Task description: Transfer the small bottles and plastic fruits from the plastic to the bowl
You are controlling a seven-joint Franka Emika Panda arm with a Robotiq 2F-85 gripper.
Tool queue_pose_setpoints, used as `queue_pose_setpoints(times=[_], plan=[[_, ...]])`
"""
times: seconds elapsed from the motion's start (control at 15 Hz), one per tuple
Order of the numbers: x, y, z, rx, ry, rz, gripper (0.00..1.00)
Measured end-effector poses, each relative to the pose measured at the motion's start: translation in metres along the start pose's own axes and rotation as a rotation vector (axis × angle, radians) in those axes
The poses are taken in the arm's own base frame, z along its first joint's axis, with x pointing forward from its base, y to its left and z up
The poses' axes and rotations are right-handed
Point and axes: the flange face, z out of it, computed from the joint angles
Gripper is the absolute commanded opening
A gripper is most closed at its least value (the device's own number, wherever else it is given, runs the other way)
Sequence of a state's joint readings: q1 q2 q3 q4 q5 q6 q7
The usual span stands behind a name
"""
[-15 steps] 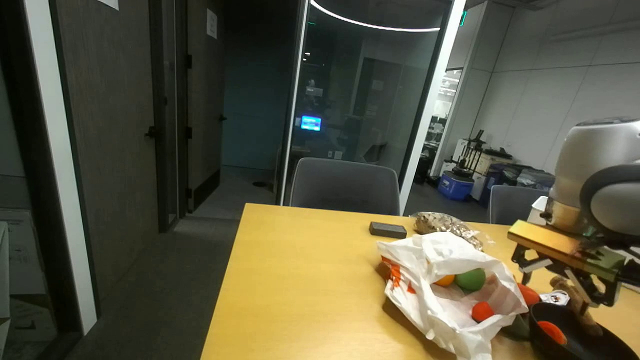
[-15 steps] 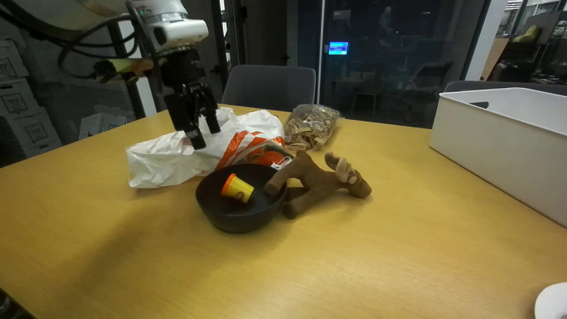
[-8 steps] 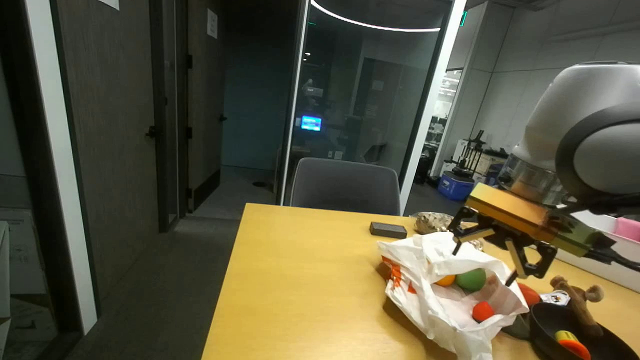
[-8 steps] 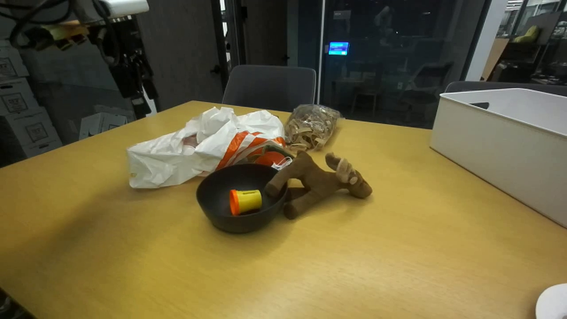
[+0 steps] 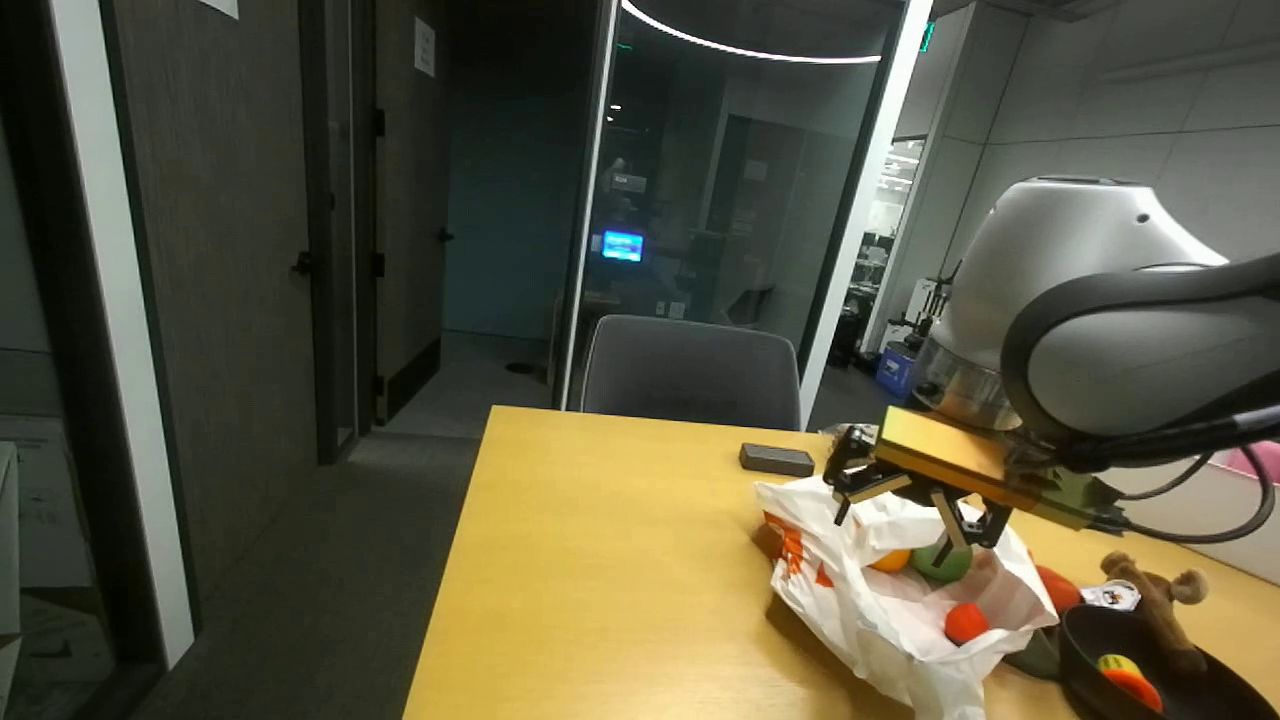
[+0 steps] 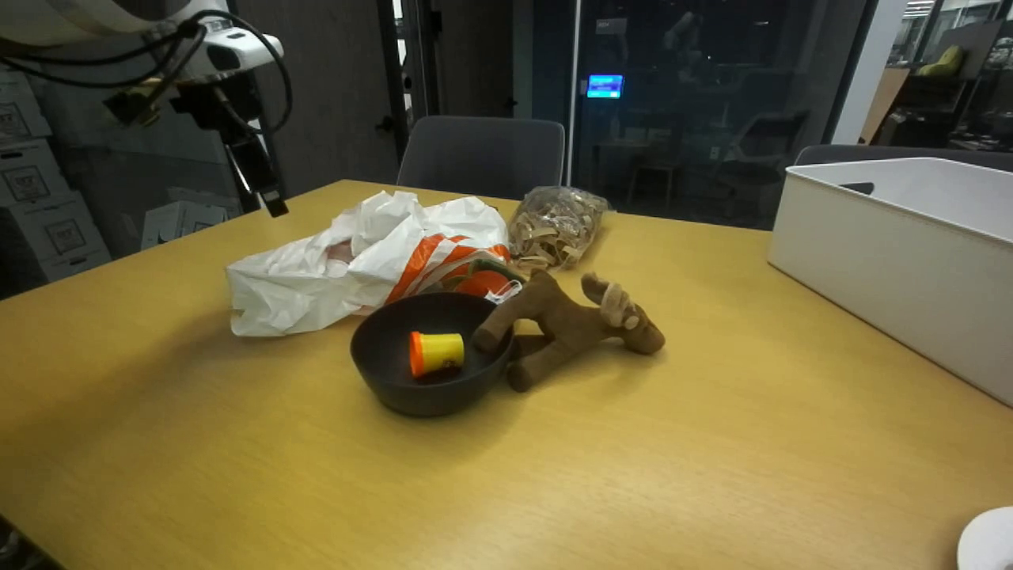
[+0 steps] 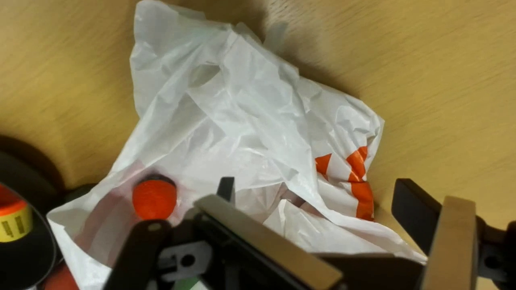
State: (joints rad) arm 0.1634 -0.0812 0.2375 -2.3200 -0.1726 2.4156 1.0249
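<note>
In both exterior views the plastic, a crumpled white bag with red-orange print [image 5: 845, 610], lies with its mouth spread. Inside it show a red-orange fruit [image 7: 154, 200], a green fruit [image 5: 957, 571] and an orange fruit [image 5: 889, 562]. My gripper [image 5: 891, 537] hangs over the bag with its jaws wide apart and nothing between them. From the wrist, the open gripper [image 7: 317, 192] spans the printed side of the bag, and the red-orange fruit lies left of its fingers. A small yellow bottle with orange lid [image 6: 440, 353] rests on its side in the dark bowl [image 6: 427, 400].
A brown plush moose [image 6: 582, 326] leans a leg over the bowl's rim. A red roundish thing [image 6: 481, 283] sits between bag and bowl. Behind are a clear bag of brown strips [image 6: 558, 228] and a flat dark device [image 5: 776, 460]. A white box [image 6: 886, 253] stands aside.
My gripper has moved from near the bowl to over the bag, rising and then lowering, open throughout. The yellow bottle has rolled round within the bowl. The bag has barely changed.
</note>
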Motion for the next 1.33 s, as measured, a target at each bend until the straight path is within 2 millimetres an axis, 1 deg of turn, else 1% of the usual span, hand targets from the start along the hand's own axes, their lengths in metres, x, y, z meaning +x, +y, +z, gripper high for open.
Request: queue_pose_setpoints(times=[0.2,0.47,0.67,1.0,1.2,1.27,1.33], plan=[[0.014,0.012,0.022,-0.049,0.0,-0.017,1.0],[0.033,0.035,0.053,-0.106,-0.022,0.009,1.0],[0.046,0.046,0.074,-0.135,-0.039,0.03,1.0],[0.075,0.064,0.103,-0.187,-0.037,0.06,1.0],[0.087,0.076,0.118,-0.217,-0.037,0.081,1.0],[0.089,0.079,0.123,-0.225,-0.041,0.087,0.94],[0.09,0.081,0.128,-0.231,-0.046,0.092,0.74]])
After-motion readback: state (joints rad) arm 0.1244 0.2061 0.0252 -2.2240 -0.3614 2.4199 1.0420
